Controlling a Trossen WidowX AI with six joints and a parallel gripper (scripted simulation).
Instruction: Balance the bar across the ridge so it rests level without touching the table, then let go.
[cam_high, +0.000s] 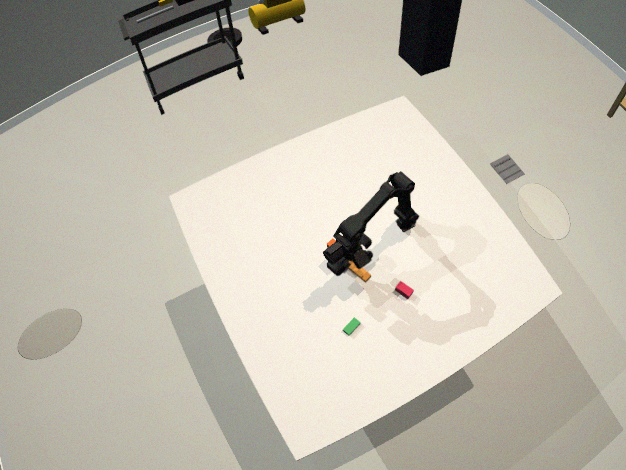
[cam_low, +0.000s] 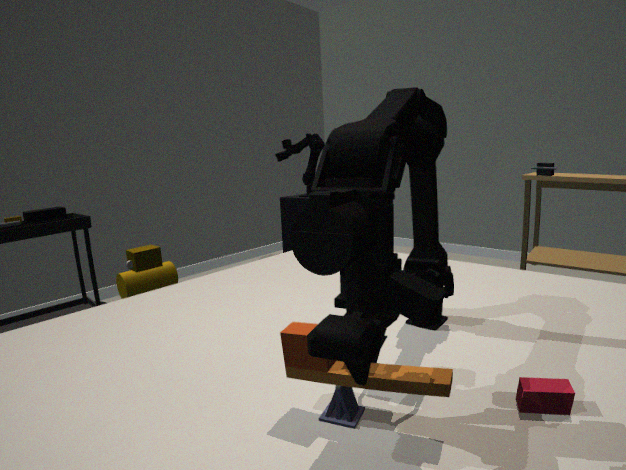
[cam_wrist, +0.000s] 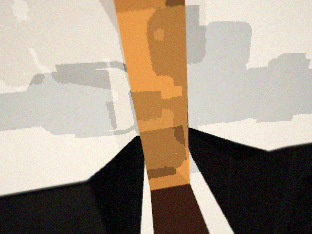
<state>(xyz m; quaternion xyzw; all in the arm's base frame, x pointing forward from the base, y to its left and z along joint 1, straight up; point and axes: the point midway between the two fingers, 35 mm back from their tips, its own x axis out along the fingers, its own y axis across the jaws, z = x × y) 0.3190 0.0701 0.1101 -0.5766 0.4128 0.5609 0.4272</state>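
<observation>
The orange bar (cam_high: 361, 272) (cam_low: 414, 378) (cam_wrist: 140, 50) is held above the table and looks about level. A red-orange block (cam_high: 331, 243) (cam_low: 303, 351) sits on top of its left end in the exterior view; its dark side (cam_wrist: 176, 210) shows at the bottom of the wrist view. My gripper (cam_low: 361, 374) (cam_wrist: 163, 137) is shut on the bar near its middle, just right of the block. The blue-grey ridge (cam_low: 342, 407) stands under the bar, slightly left of my fingers. Its top meets the bar's underside in view; whether they touch I cannot tell.
A crimson block (cam_high: 404, 289) (cam_low: 544, 397) lies on the table (cam_high: 252, 217) beyond the bar's free end. A green block (cam_high: 351, 326) lies farther toward the front in the top view. A cart, a yellow machine and a black pillar stand off the table.
</observation>
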